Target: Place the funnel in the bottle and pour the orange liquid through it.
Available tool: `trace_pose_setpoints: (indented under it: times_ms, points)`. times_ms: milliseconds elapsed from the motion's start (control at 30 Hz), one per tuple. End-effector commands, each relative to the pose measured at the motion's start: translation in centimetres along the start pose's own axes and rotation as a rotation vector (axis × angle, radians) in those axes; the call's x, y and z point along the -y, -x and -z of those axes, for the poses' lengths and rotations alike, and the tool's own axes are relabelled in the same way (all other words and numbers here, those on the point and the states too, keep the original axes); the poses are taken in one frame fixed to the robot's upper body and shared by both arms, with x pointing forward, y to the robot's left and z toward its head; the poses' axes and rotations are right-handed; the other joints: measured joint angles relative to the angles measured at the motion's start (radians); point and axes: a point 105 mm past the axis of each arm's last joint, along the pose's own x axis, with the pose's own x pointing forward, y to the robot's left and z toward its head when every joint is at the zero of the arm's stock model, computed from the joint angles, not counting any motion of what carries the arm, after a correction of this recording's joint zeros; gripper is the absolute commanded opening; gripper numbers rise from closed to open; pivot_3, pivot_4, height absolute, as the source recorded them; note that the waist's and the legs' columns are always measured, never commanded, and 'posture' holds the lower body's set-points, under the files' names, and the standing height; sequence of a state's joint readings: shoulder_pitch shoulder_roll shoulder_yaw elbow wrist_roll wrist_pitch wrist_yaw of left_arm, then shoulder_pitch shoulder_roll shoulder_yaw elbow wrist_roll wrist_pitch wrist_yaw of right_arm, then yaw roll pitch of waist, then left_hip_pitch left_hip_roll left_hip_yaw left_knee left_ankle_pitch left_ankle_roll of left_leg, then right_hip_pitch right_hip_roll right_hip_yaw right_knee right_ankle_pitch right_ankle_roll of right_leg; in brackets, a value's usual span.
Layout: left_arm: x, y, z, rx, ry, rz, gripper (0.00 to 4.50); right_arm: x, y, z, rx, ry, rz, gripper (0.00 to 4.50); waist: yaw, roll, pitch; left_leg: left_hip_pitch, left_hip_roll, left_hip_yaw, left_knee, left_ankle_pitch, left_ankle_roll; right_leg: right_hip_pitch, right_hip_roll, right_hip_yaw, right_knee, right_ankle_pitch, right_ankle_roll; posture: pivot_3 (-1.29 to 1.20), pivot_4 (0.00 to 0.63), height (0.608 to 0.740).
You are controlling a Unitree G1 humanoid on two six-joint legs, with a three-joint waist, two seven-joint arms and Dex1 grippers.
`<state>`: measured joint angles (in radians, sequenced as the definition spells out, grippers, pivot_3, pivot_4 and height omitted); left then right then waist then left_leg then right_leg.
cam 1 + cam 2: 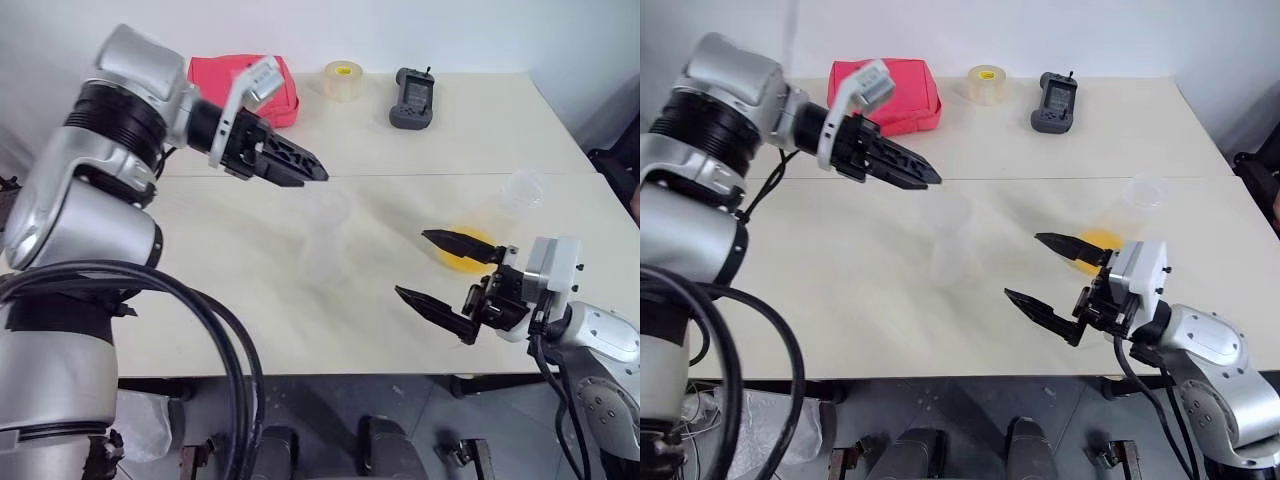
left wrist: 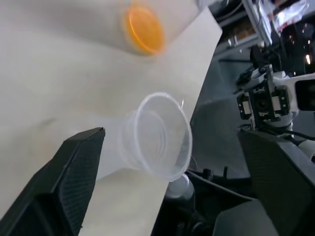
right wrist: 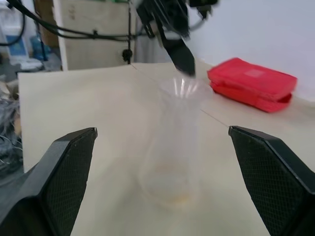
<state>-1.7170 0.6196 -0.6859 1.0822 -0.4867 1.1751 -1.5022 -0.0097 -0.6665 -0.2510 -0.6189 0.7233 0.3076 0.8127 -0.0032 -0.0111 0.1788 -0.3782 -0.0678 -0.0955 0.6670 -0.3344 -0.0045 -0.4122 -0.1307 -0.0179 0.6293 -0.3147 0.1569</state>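
Both jaws spread, empty; funnel point(image 2: 160, 136) in bottle point(image 3: 170, 147) below left gripper point(image 1: 300, 165).

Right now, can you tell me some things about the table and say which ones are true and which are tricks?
1. The funnel sits in the mouth of the bottle. True.
2. The left gripper is squeezing the funnel. False: its fingers are open and apart from it, above the bottle.
3. The right gripper is open and holds nothing. True.
4. The orange liquid is in the bottle with the funnel. False: it is in the other flask, beside the right gripper.
5. The red pouch lies at the far side of the table. True.
6. The roll of tape is on top of the pouch. False: it lies on the table next to it.
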Motion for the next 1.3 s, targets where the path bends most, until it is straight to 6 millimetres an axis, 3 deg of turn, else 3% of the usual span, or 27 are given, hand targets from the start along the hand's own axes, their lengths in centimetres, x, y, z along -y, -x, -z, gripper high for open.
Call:
trace_pose_setpoints:
  times_ms: [33,167,300,433,567,700,967,1133,1300]
  points:
    - [0.8,1.8,-0.4,0.113,-0.049,0.124,4.48,0.6,0.6,-1.6,0.021,0.062,0.071,4.50,0.001,0.000,0.000,0.000,0.000,0.000,0.001,0.000,0.000,0.000,0.000,0.000,0.000,0.000,0.000,0.00,0.150,0.740]
    - [-1.1,3.7,0.3,0.252,-0.125,0.081,4.48,1.3,1.5,-1.6,-0.014,0.071,0.167,4.50,0.001,0.000,0.000,0.000,0.000,0.000,0.002,0.000,0.000,0.000,-0.001,0.000,0.002,0.000,0.000,0.00,0.150,0.740]
    - [-4.2,5.9,1.1,0.485,-0.255,-0.091,4.48,1.3,2.5,-2.0,-0.018,0.053,0.258,4.50,0.002,0.000,0.000,0.000,0.005,-0.001,0.002,0.000,0.000,-0.001,-0.002,0.001,0.006,0.000,0.000,0.00,0.150,0.740]
    - [-5.6,6.5,3.0,0.622,-0.379,-0.191,4.48,1.8,3.3,-2.3,-0.028,0.054,0.375,4.50,0.004,0.000,0.000,0.000,0.006,-0.001,0.007,0.000,0.000,-0.001,-0.002,0.001,0.008,0.000,0.000,0.00,0.150,0.740]
    - [-5.8,6.5,4.7,0.789,-0.545,-0.255,4.48,2.8,4.4,-2.4,-0.037,0.056,0.534,4.50,0.018,0.000,0.000,0.000,0.006,-0.001,0.011,0.000,0.000,0.001,-0.002,0.001,0.008,0.000,0.000,0.00,0.150,0.740]
    - [-4.4,5.7,6.5,0.906,-0.732,-0.142,4.48,3.5,5.7,-1.6,-0.110,0.074,0.691,4.50,0.031,0.000,0.000,0.000,0.005,0.000,0.015,0.000,0.000,0.003,-0.002,0.001,0.008,0.000,0.000,0.00,0.150,0.740]
    - [-3.3,3.9,10.3,0.775,-0.869,0.164,4.48,4.8,7.4,-1.2,-0.199,0.131,0.935,4.50,0.025,0.002,-0.002,0.001,0.003,0.003,0.015,0.000,0.000,0.003,-0.001,0.003,0.009,0.000,0.000,0.00,0.150,0.740]
    - [-3.4,3.9,10.5,0.685,-0.895,0.213,4.48,6.2,8.0,-0.6,-0.219,0.130,1.020,4.50,0.022,0.002,-0.002,0.002,0.000,0.003,0.015,0.000,0.000,0.003,-0.001,0.004,0.014,0.000,0.000,0.00,0.150,0.740]
    - [-4.1,3.5,10.9,0.609,-0.889,0.193,4.48,8.1,7.3,0.6,-0.223,0.104,1.005,4.50,0.016,0.003,-0.002,0.003,0.000,0.004,0.014,0.000,0.001,0.003,-0.001,0.005,0.015,0.000,0.000,0.00,0.150,0.740]
